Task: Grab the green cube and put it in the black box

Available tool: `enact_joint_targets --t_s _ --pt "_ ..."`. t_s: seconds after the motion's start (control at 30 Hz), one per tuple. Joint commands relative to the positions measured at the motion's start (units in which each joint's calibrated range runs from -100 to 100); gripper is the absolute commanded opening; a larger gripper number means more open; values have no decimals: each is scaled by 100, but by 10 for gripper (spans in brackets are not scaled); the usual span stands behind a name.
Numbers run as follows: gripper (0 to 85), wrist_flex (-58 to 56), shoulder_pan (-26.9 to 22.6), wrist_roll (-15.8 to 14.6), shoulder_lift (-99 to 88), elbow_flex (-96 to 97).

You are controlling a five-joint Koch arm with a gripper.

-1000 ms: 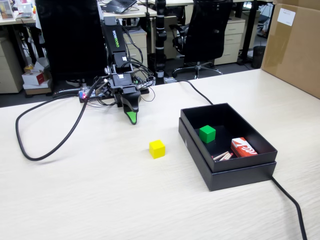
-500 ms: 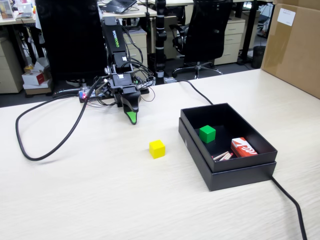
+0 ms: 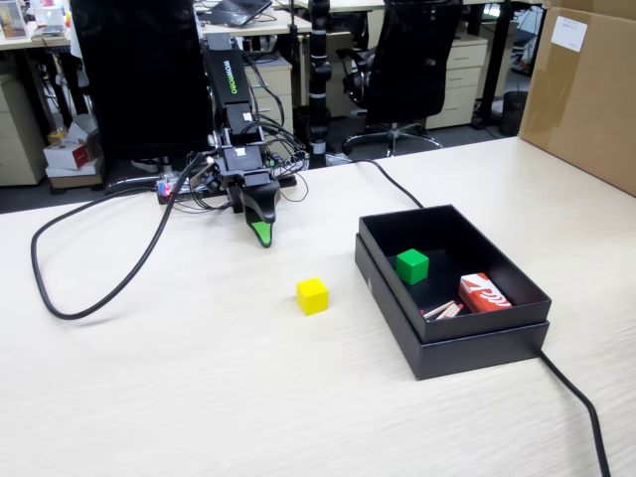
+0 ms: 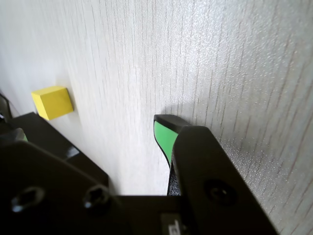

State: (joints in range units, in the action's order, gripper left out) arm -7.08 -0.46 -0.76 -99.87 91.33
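Green cube (image 3: 412,265) sits inside the black box (image 3: 478,344), near the box's left wall in the fixed view, resting on the floor of the box and apart from a red and white packet (image 3: 484,293) lying toward the box's right side. A yellow cube (image 3: 312,296) stands on the pale wood-grain worktop (image 3: 199,378) just left of the box, and it also shows at the left edge of the wrist view (image 4: 52,102). The gripper (image 3: 260,235) hangs tip-down just above the worktop, well apart from both cubes and holding nothing; only one green-tipped jaw shows in either view, so I cannot tell whether the jaws are apart or together.
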Motion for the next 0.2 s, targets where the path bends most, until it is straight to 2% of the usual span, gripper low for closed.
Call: enact_joint_targets --t_s 0.0,0.17 --pt "503 -125 0 15 -13 233" --pt "503 -134 0 15 -13 233"
